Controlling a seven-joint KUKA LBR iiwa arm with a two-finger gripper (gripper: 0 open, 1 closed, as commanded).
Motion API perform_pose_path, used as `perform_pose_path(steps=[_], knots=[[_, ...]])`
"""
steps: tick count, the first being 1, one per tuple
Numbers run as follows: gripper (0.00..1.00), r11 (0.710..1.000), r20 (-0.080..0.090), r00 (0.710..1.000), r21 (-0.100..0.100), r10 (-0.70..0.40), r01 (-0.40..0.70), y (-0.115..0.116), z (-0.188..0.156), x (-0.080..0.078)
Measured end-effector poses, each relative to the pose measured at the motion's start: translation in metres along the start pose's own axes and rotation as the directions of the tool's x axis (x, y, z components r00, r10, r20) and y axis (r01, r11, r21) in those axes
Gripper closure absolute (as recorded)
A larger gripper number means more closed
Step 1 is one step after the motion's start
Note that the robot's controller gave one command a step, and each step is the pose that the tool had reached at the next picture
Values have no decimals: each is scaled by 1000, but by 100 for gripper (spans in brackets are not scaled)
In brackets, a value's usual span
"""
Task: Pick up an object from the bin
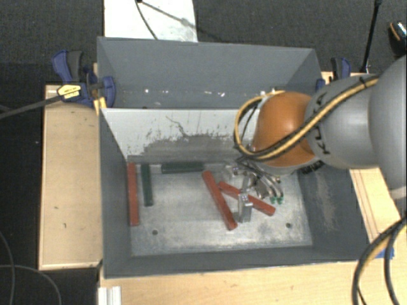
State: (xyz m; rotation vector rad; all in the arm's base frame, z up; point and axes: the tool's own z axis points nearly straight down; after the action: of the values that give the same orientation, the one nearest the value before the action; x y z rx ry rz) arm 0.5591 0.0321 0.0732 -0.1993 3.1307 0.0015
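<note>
end effector [245,203] is set over two crossed red sticks [217,196] right of centre in the bin [210,81]; its opening can't be told tbh. green sticks [147,186] and another red stick [133,196] are found leftward.

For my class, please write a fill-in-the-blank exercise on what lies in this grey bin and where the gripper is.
The gripper hangs low over two crossed sticks whose colour is ____.
A single stick of that same colour lies along the wall of the bin on the camera view's ____ side.
Right beside it lies a shorter stick that is dark ____.
Missing words: red; left; green.
</note>
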Motion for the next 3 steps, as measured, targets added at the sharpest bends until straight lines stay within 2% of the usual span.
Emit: perform_pose_path(steps=[1, 2, 3], knots=[[0, 984, -3, 984, 0, -176, 176, -15, 2, 43], [0, 977, 7, 977, 0, -214, 214, 14, 2, -38], [100, 978, -1, 978, -1, -207, 207, 12, 2, -34]])
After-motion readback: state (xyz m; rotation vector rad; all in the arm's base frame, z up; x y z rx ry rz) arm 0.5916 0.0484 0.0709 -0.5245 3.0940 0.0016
